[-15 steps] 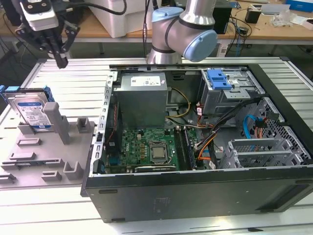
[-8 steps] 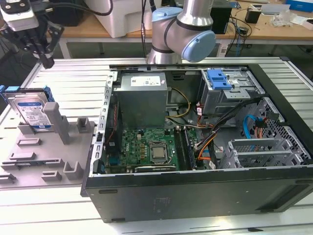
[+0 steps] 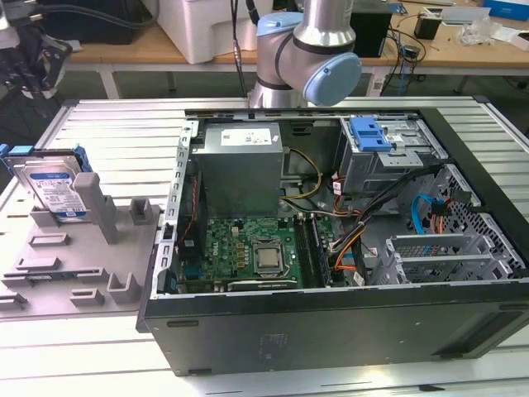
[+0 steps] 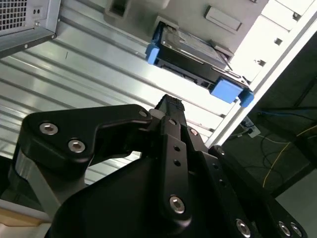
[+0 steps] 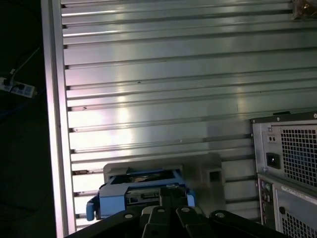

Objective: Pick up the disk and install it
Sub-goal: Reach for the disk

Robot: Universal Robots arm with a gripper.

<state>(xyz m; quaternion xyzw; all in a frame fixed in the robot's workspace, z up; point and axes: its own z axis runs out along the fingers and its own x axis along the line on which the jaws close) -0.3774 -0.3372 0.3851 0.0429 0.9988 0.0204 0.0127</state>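
Disk (image 3: 51,187): silver drive in a blue carrier, standing tilted on edge in a grey holder (image 3: 99,248) at the exterior view's left.
Hand (image 4: 168,103): fingers pressed together and pinching nothing; it is clear of the disk, which lies beyond its tips in both wrist views.
Holder: sits on the slatted metal bench (image 3: 107,124), just beside the open computer case (image 3: 331,318).
Arm (image 3: 318,50): rises behind the case in the exterior view.

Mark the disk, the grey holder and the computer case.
disk (image 3: 51,188), exterior view, on its label.
grey holder (image 3: 124,252), exterior view, on its base.
computer case (image 3: 331,327), exterior view, on its near black wall.
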